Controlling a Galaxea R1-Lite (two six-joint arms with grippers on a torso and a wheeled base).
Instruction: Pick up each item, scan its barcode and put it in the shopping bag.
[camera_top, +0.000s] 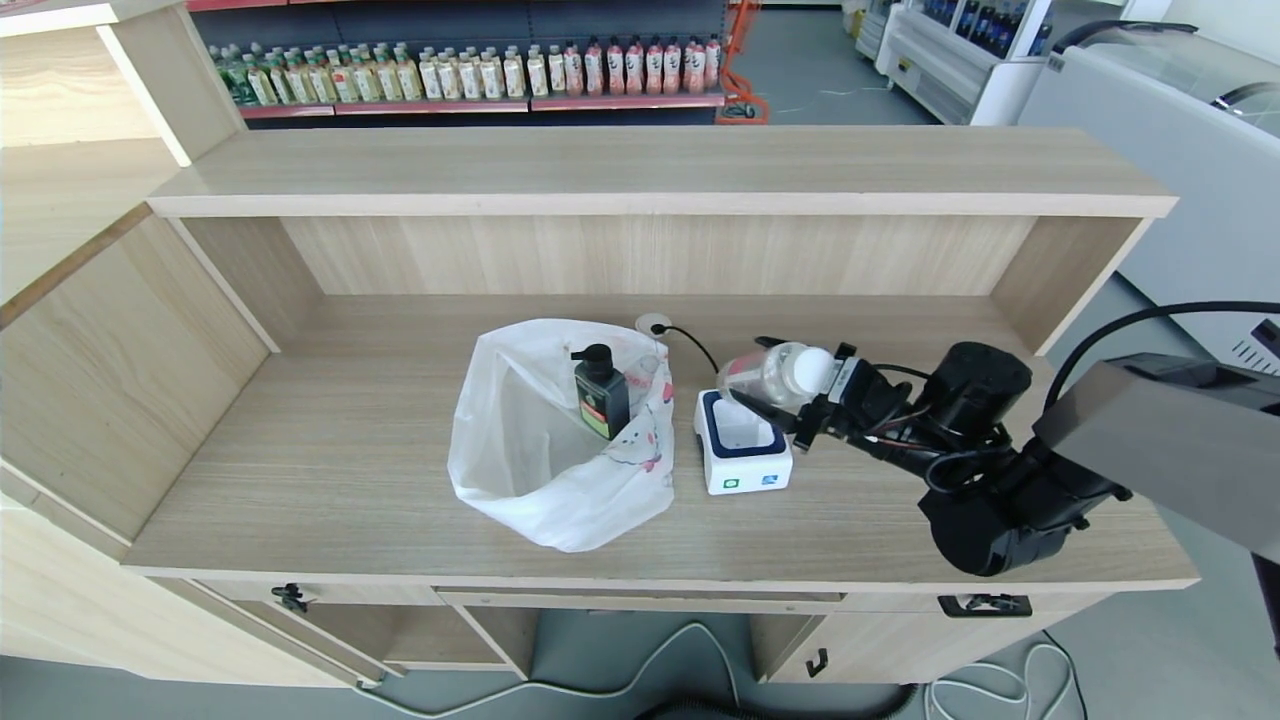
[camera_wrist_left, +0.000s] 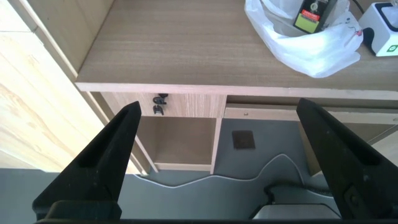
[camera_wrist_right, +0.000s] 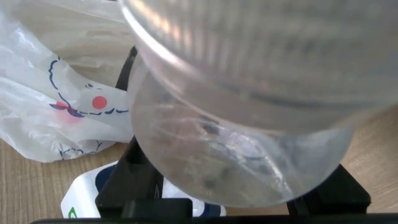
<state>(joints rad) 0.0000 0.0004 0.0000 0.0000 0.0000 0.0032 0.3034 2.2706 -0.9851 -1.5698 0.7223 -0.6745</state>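
My right gripper (camera_top: 790, 390) is shut on a clear plastic bottle (camera_top: 772, 374) with a white cap, held on its side just above the white barcode scanner (camera_top: 742, 443). Up close, the bottle (camera_wrist_right: 249, 118) hangs over the scanner (camera_wrist_right: 87, 199), beside the bag's printed edge (camera_wrist_right: 56, 118). The white shopping bag (camera_top: 545, 430) stands open left of the scanner, with a black pump bottle (camera_top: 600, 392) upright inside. My left gripper (camera_wrist_left: 217, 162) is open, below the counter's front edge; from there I see the bag (camera_wrist_left: 311, 43), the black bottle (camera_wrist_left: 314, 15) and the scanner (camera_wrist_left: 380, 31).
A black cable (camera_top: 692, 342) runs from the scanner to a round port (camera_top: 653, 324) at the back of the wooden counter (camera_top: 330, 450). Raised wooden walls (camera_top: 650, 255) close in the back and both sides. Bare counter lies left of the bag.
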